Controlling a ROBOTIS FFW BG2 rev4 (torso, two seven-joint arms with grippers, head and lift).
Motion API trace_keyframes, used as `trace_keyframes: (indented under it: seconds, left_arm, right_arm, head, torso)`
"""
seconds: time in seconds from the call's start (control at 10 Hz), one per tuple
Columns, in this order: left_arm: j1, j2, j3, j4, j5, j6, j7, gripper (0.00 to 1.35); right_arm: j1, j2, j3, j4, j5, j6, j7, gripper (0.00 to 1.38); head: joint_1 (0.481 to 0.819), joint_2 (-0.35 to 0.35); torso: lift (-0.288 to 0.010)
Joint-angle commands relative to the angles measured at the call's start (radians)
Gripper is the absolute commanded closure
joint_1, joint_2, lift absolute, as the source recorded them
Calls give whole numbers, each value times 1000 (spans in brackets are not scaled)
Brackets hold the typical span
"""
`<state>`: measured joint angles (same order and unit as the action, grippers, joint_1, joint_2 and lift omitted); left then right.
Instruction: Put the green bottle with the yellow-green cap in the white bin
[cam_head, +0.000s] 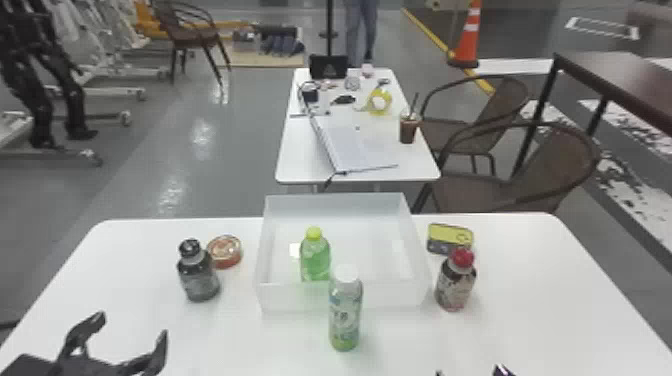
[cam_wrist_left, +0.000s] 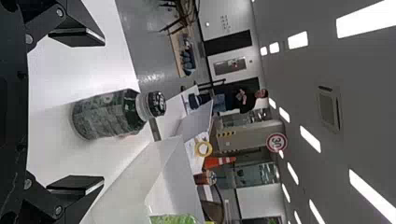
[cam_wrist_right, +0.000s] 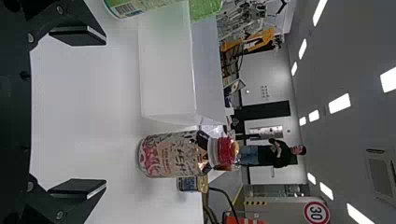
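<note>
The green bottle with the yellow-green cap stands upright inside the white bin, toward its left front part. My left gripper is at the near left of the table, open and holding nothing, nearer than the dark bottle. The left wrist view has the left gripper with its fingers wide apart and part of the green bottle inside the bin. At the bottom edge, right of centre, the tips of my right gripper show. In its wrist view the right gripper stands open, nothing between its fingers.
A clear bottle with a white cap stands just before the bin. Left of the bin are a black-capped bottle and a round tin. On its right are a red-capped bottle and a yellow-and-dark item.
</note>
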<state>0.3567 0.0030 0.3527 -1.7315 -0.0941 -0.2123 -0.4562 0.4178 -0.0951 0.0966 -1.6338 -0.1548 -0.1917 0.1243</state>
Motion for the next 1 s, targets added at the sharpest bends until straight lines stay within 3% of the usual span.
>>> trace_keyframes:
  seconds: [0.0,0.5,0.9]
  left_arm:
    - [56,-6,8,3,68,-18,60,242]
    - [130,-6,-24,9,128,-75,168,243]
    - [131,-6,-34,18,152,-79,175,243]
  right_arm:
    - [2,0,0,-3,3,0,0,208]
    - [10,0,-1,-9,4,0,0,208]
    - [12,0,-1,-11,4,0,0,208]
  head:
    - [549,0]
    - [549,0]
    - [549,0]
  torso:
    - [-100]
    - [-100]
    - [-100]
